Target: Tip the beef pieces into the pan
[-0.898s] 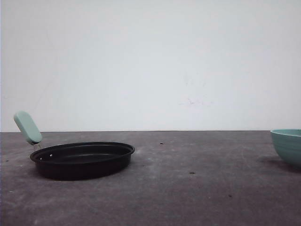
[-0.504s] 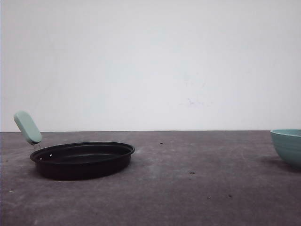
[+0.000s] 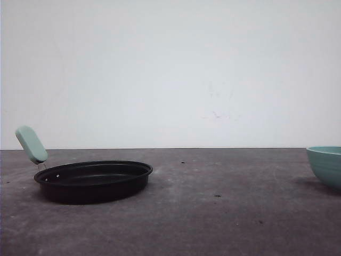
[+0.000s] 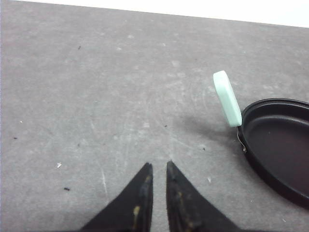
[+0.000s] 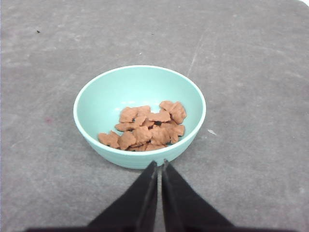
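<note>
Black and shallow, the pan (image 3: 93,180) sits at the lower left of the front view on the grey tabletop (image 3: 213,213), well apart from the teal bowl (image 3: 326,165) at the right edge. The beef pieces (image 5: 145,126) lie heaped in that bowl. The left gripper (image 4: 157,169) and right gripper (image 5: 159,166) each have jaws nearly closed, holding nothing.

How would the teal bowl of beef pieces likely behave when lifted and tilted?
The bowl looks rigid with a smooth rim, so possibly slippery to pinch. The beef pieces lie loose, heaped in the middle, so they would probably slide out together.
</note>
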Controlling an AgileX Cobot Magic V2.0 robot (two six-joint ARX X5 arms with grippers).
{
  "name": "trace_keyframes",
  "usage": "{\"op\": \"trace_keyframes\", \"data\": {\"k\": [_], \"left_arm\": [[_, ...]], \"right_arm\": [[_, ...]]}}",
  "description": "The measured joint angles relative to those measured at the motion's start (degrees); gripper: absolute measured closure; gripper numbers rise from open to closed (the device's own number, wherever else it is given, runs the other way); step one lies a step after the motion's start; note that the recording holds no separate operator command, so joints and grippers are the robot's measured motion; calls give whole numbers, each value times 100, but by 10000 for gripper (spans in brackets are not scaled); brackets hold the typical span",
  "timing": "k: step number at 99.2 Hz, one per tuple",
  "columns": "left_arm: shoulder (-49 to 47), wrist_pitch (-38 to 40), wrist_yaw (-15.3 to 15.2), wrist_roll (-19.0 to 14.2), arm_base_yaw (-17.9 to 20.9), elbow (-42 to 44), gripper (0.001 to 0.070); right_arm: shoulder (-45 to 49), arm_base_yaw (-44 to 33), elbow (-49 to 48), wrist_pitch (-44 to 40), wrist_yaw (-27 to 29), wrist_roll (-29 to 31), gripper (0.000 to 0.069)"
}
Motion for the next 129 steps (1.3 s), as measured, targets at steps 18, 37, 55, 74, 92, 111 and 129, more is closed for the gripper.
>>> {"op": "trace_keyframes", "data": {"k": [18,37,55,74,92,111,129], "left_arm": [[0,0,0,0,0,0,685],[2,0,0,0,0,0,685],[0,0,0,0,0,0,685],[0,0,0,0,0,0,685],[0,83,2,-96,0,-20,685],[2,518,98,-455,0,-98,685],[0,1309,114,-1134,0,-101,685]], "right_arm": [[0,0,0,2,0,-2,680],[0,0,0,2,0,0,680],[0,0,0,39,-2,0,680],[0,0,-2,245,-7,37,680],[0,0,-4,966,-7,177,680],[0,0,-4,2192,-199,350,680],[0,0,-4,3322,-584,883,680]]}}
